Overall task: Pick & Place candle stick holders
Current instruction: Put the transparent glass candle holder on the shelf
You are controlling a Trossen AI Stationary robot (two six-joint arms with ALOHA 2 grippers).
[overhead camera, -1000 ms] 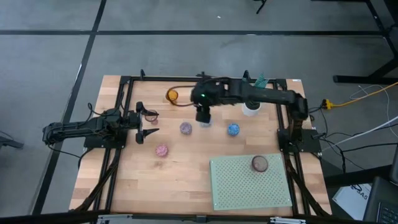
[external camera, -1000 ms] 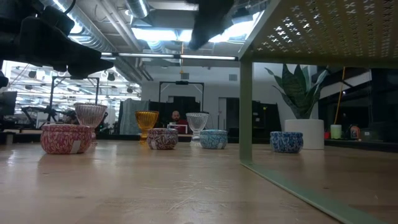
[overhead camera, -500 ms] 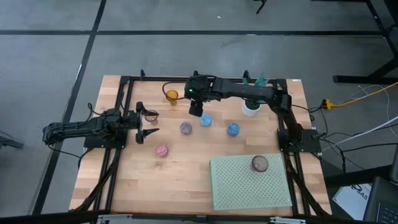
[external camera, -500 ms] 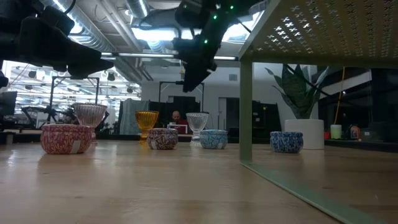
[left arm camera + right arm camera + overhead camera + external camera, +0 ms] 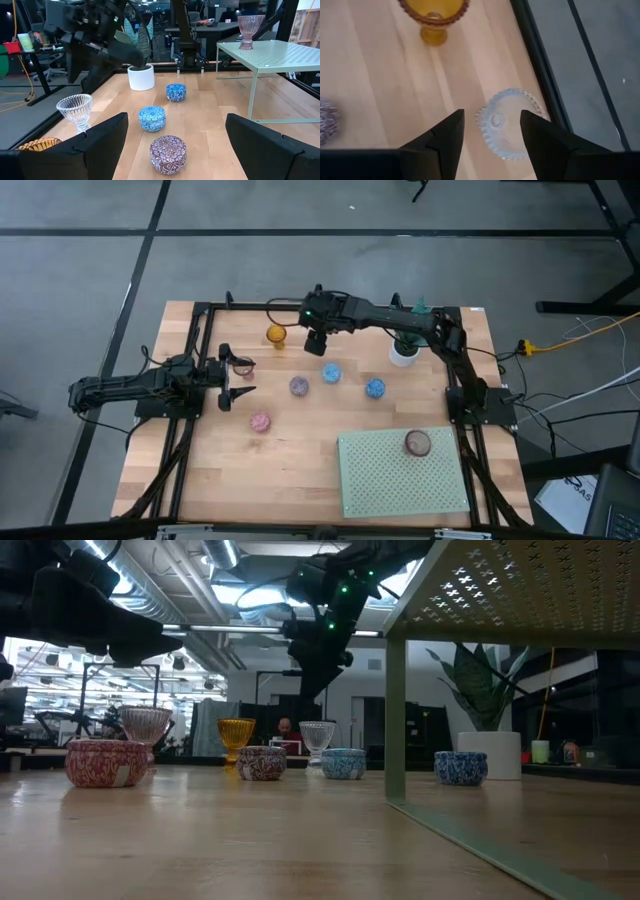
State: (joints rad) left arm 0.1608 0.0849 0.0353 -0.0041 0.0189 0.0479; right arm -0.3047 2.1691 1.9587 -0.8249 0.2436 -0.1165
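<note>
Best to drop the right gripper (image 5: 490,131), jaws parted and empty, squarely over the clear ribbed glass cup (image 5: 509,124) lower centre, then clench.

An amber goblet-shaped holder (image 5: 276,333) and a clear ribbed one (image 5: 507,121) stand upright at the far edge of the desk. Nearer lie a purple tin (image 5: 298,386), a light blue tin (image 5: 330,373), a darker blue tin (image 5: 374,388) and a pink tin (image 5: 260,421). A pinkish glass holder (image 5: 417,443) stands on the raised mat (image 5: 385,485) at the near right, and another (image 5: 243,367) stands at the left.
</note>
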